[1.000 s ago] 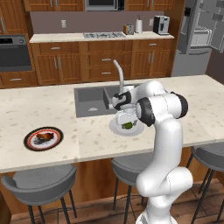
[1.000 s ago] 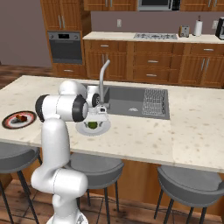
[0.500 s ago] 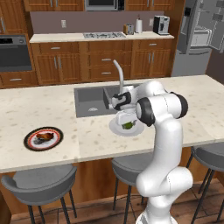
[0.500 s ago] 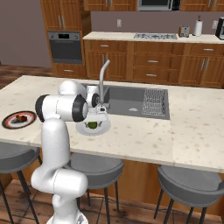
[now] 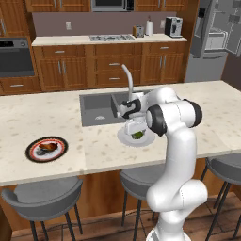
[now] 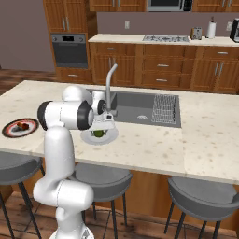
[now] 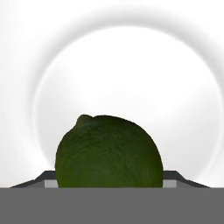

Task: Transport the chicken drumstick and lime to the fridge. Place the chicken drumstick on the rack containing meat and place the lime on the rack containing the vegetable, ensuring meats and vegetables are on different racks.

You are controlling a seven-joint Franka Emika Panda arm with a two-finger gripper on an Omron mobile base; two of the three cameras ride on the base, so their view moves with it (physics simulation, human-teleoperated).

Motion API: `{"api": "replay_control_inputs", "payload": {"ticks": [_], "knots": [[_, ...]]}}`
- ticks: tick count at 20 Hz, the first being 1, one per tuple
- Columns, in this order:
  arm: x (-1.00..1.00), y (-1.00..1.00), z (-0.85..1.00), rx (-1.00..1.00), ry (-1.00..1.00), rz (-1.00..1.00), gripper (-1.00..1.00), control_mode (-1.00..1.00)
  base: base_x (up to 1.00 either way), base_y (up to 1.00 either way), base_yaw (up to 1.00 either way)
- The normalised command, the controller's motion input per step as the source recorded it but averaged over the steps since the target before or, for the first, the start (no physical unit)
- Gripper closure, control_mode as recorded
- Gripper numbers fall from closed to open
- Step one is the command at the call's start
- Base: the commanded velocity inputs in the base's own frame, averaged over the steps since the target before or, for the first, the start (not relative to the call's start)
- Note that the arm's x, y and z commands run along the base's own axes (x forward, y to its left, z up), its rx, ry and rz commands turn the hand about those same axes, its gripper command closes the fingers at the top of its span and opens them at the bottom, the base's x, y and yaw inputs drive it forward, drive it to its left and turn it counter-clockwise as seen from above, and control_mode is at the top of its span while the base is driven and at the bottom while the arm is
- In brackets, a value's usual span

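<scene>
The lime point(image 7: 109, 151), dark green and round, lies on a white plate point(image 7: 122, 70) on the island counter. My gripper point(image 7: 111, 178) is down over it, one dark fingertip point(image 7: 46, 178) on each side and very near its skin; I cannot tell whether they touch it. From the base cameras the lime point(image 5: 138, 135) point(image 6: 98, 133) peeks out under the hand point(image 5: 135, 123) point(image 6: 100, 125). The chicken drumstick point(image 5: 47, 147) point(image 6: 21, 126) rests on a dark round plate at the island's left end. The fridge point(image 5: 214, 40) stands at the far right with its door open.
A sink point(image 5: 99, 107) with a tall faucet point(image 5: 128, 80) sits just behind the white plate point(image 5: 126, 139), and a dish rack point(image 6: 164, 103) lies in its right half. Bar stools point(image 5: 40, 197) line the island's near edge.
</scene>
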Motion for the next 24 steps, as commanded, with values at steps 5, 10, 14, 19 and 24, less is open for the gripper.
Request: {"api": "replay_control_inputs", "payload": {"ticks": [5,10,14,19,24], "knots": [[-0.54,0.0,0.34,0.01,-0.18,0.0,1.0,-1.0,0.0,0.0,0.0],[-0.75,0.0,0.92,0.09,-0.14,0.0,1.0,-1.0,0.0,0.0,0.0],[-0.93,-0.03,0.98,0.14,-0.07,0.0,1.0,-1.0,0.0,0.0,0.0],[-0.97,0.0,0.91,0.05,-0.02,-0.03,1.0,-1.0,0.0,0.0,0.0],[-0.86,0.0,0.97,0.0,0.0,-0.02,1.0,-1.0,0.0,0.0,0.0]]}}
